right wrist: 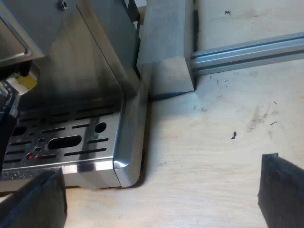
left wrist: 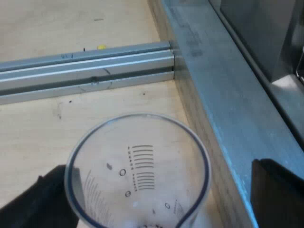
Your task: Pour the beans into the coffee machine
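Note:
A clear measuring glass (left wrist: 137,175) with a printed scale stands on the wooden table between the black fingers of my left gripper (left wrist: 159,199). One finger (left wrist: 45,199) is at its wall and the other finger (left wrist: 278,190) stands off it, so the gripper is open. I see no beans in the glass. My right gripper (right wrist: 159,194) is open, low over bare wood beside the corner of the espresso machine (right wrist: 85,71). Nothing is between its fingers. The machine's slotted drip tray (right wrist: 71,137) lies near one fingertip.
An aluminium rail (left wrist: 85,66) crosses the wooden table beyond the glass and meets a long metal beam (left wrist: 223,95) that runs close beside it. Behind the machine, a grey block (right wrist: 166,47) joins another rail (right wrist: 251,52).

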Tool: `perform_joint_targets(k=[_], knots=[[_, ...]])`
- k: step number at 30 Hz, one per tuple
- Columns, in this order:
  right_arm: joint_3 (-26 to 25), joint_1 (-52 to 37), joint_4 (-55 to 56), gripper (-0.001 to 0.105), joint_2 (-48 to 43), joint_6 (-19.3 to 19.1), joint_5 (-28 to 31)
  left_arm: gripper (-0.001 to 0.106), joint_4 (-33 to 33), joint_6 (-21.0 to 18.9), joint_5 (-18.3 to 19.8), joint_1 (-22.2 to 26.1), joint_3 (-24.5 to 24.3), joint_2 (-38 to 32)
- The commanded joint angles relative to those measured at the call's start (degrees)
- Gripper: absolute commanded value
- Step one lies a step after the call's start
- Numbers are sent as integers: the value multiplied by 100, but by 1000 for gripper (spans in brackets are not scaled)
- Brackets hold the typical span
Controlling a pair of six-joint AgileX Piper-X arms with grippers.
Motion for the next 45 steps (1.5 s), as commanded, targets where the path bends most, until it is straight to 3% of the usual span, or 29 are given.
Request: perform_joint_targets(k=[1,6,26,34,43,45], knots=[[-57,-5,12,82,-26,-25,-75,76,5,-59,66,-6,-28,-16],[-57,-5,12,82,-26,-25,-75,85,4,-87,-41,-6,-28,-16],[-57,-5,12,82,-26,-25,-75,84,-33,-178,-26,-6,-341,-426],[-57,-5,-453,82,-26,-25,-75,81,124,-812,15,-6,-490,-1581],[-205,-5,-963,82,-26,-25,-75,80,1279,-774,115,-6,-1238,-2884],[-522,-5,-963,82,-26,-279,-35,80,1637,-742,143,-6,-1506,-3234]])
